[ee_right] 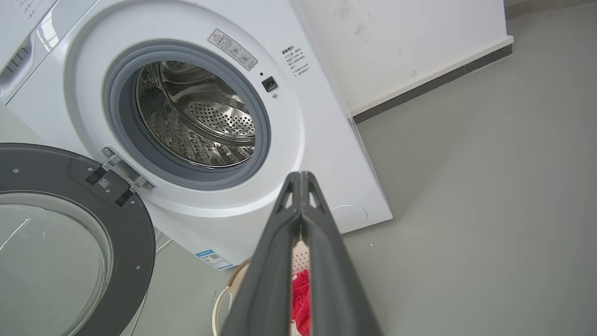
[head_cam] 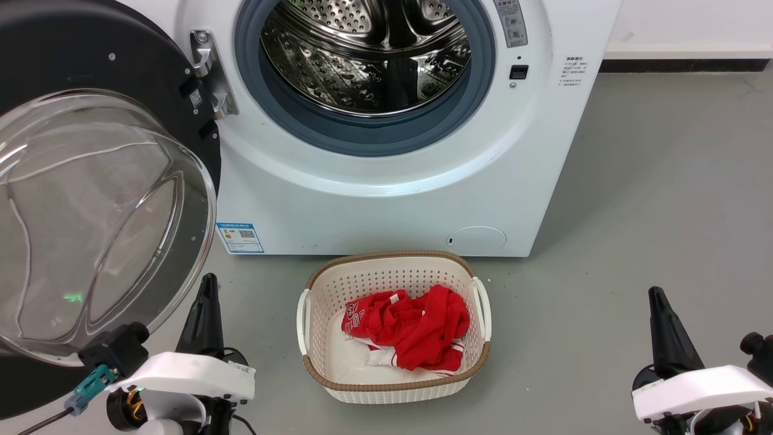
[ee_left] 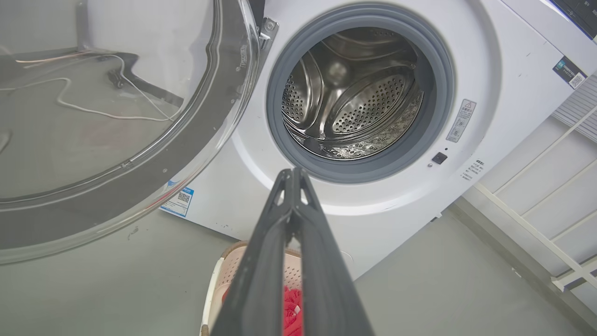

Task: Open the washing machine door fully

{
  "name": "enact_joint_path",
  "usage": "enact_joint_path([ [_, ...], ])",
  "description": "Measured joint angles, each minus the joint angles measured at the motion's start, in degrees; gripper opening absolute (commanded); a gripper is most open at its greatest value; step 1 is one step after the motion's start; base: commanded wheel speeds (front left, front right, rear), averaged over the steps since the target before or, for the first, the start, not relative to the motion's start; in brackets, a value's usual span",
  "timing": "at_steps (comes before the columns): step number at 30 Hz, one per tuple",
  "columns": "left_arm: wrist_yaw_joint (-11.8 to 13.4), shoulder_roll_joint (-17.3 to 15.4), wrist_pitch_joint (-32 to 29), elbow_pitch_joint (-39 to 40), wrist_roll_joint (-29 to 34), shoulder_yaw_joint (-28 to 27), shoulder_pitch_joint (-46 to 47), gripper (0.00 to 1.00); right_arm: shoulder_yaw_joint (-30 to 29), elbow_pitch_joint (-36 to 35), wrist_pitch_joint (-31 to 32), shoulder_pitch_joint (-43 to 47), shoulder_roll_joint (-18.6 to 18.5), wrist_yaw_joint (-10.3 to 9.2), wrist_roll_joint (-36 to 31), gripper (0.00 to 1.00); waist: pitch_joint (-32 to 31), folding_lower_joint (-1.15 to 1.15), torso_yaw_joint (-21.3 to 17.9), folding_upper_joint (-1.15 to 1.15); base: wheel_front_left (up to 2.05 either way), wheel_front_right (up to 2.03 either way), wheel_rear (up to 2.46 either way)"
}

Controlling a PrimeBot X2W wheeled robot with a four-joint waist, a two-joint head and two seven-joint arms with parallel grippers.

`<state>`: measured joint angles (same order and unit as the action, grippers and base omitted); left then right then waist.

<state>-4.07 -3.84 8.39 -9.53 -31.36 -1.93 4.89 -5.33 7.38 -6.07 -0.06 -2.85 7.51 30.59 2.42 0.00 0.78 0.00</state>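
Note:
The washing machine (head_cam: 392,199) is a white front-loader with a grey rubber ring and a steel drum (head_cam: 368,54); I also see the machine (ee_left: 373,200) in the left wrist view and the machine (ee_right: 303,154) in the right wrist view. The washing machine door (head_cam: 90,211), a black disc with a clear bulging glass bowl, stands swung wide to the left on its metal hinge (head_cam: 211,72); the door (ee_left: 116,130) and the door (ee_right: 60,242) show there too. My left gripper (head_cam: 208,281) sits shut just right of the door's lower edge, empty. My right gripper (head_cam: 657,294) is shut and empty at the lower right.
A beige perforated laundry basket (head_cam: 392,266) holding red clothing (head_cam: 410,326) stands on the grey floor in front of the machine, between my two grippers. A small round white cover (head_cam: 477,238) sits low on the machine's front. A white wall (head_cam: 688,24) runs behind at right.

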Motion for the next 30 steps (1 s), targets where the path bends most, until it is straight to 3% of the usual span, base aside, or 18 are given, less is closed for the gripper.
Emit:
enact_joint_path([
  [30,-1.5,0.4,-5.8,-1.8,-24.1,-1.8,0.1,0.00,-0.5,2.5,4.9,-2.4,0.0,-0.01,24.4,0.00,-0.7,0.00,-0.2,0.00,0.00,0.00,0.00],
])
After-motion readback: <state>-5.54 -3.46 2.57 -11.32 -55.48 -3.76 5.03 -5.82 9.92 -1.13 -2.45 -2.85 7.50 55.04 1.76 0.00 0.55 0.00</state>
